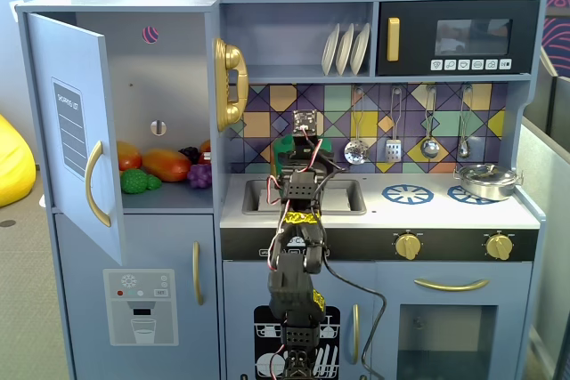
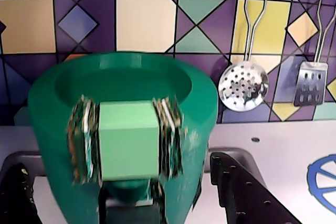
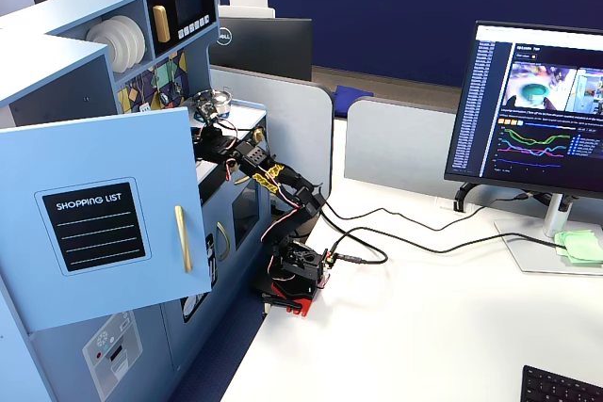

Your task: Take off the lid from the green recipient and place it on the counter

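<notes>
**A:** ok where's the green recipient [image 2: 123, 145] sitting?

**B:** Wrist view has it dead centre and filling the frame, right up against the camera, in front of the tiled back wall [image 2: 147, 19]. A smooth pale-green block with layered sides faces the lens. The top looks open, you can see down past the rim. Can't spot the lid in any view.

**A:** and the gripper?

**B:** The gripper [image 2: 131, 203] comes in from the bottom edge; one dark finger [image 2: 247, 192] sits just right of the container, the other at the lower left corner. So it's spread wide, straddling the base, not squeezing it as far as I can see.

**A:** surroundings?

**B:** The counter [image 1: 383, 211] runs behind it with the sink [image 1: 343, 198] below the arm [image 1: 298, 246]. Silver pot [image 1: 485, 181] is over at the counter's right end, on a burner print.
</notes>
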{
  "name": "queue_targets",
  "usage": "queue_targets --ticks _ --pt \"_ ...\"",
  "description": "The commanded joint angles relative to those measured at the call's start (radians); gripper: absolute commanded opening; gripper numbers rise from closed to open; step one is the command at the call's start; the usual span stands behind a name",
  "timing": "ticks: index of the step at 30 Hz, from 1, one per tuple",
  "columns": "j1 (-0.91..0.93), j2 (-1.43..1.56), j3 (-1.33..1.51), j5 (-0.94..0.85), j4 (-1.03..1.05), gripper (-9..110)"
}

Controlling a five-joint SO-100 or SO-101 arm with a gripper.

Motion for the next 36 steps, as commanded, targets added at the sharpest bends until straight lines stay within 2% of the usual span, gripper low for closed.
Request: queue_targets --ticks 1,18,20,22,23,36 --pt "-0.008 -0.038 -0.107 -0.011 -0.044 38" --pt "-0.032 -0.170 -0.225 -0.003 -0.055 33" --pt "-0.040 -0.172 -0.227 0.008 -0.054 22" --pt "-0.048 -0.167 -0.227 -0.018 -0.023 2" --pt "-0.048 -0.164 -0.224 -0.029 -0.009 0" --pt "-0.055 -0.144 -0.301 0.005 -0.031 0"
